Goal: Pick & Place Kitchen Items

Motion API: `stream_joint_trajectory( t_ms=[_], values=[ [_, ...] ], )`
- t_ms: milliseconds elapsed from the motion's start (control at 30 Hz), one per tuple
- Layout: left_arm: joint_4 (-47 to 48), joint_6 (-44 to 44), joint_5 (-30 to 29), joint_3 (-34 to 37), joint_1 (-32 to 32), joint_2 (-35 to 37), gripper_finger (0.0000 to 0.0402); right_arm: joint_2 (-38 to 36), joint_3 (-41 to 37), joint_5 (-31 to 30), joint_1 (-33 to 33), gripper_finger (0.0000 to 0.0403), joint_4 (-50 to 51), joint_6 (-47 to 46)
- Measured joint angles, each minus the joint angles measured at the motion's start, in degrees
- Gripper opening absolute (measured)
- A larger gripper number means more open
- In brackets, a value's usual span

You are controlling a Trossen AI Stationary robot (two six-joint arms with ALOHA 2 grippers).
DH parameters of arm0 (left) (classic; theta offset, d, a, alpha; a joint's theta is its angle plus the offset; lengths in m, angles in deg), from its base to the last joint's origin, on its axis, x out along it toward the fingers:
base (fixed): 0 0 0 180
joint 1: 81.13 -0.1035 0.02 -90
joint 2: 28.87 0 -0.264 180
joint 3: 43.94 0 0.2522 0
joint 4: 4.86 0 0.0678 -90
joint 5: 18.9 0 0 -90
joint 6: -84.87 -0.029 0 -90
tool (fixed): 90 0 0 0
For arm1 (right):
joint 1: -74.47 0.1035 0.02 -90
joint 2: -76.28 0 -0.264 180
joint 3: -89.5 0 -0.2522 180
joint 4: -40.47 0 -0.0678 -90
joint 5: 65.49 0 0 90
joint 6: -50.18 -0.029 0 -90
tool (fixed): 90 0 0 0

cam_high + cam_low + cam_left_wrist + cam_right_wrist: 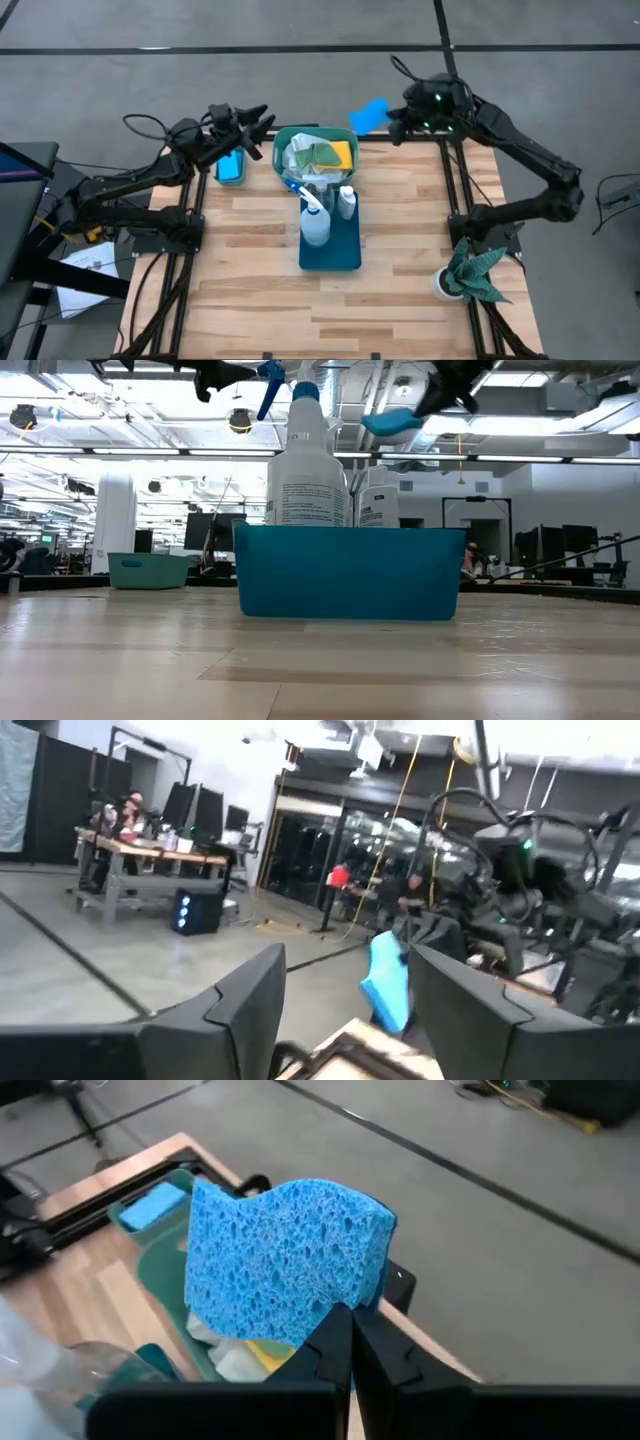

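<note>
A blue sponge [290,1265] hangs in the air past the table's far edge, just right of the green basket [284,160], with my right gripper [350,1335] shut on it. The basket holds white, light-green and yellow cloths [322,153]. In the blue tray [345,255] stand a spray bottle [314,222] and two small bottles [346,200]. A second blue sponge [231,167] lies in a small teal container at the far left. Just above and beyond it, my left gripper [255,122] stands open and empty, pointing toward the basket. My right gripper pinches the sponge's lower edge [335,1302] between its two fingers, only at that edge. The fingers come from the table's right side, slanting down. The rest of the sponge stands out beyond the fingertips, lifted clear of table and basket.
A green plant with pointed leaves [475,272] sits in a white pot at the table's right edge. The near half of the wooden table [300,310] is bare. Beyond the table lies open floor, with people and desks far off in the room.
</note>
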Motion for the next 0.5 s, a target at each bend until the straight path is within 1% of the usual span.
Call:
stream_joint_trajectory(
  t_ms=[67, 133, 233, 433, 500],
  values=[
    [-1.75, 1.24, 0.37, -0.33, 0.74, -0.7, 0.0214, 2.71, 4.04, 0.38, 0.8, 0.0, 0.93, 2.16],
    [-1.5, 2.71, 1.71, -1.43, 1.28, -1.84, 0.0219, 5.27, 7.65, 1.44, 1.52, 0.0, 1.67, 3.9],
    [-1.61, 2.82, 2.79, -4.54, 2.6, -5.0, 0.0226, 8.79, 12.02, 1.86, 2.72, 0.0, 2.16, 5.95],
    [-1.53, -0.97, 2.83, -11.66, 3.83, -12.57, 0.0225, 14.97, 19.26, 2.78, 4.84, 0.0, 3.9, 7.03],
    [-0.22, -1.76, 2.83, -14.0, 3.82, -14.73, 0.0223, 16.42, 20.88, 2.78, 5.61, 0.0, 5.11, 7.04]
  ],
)
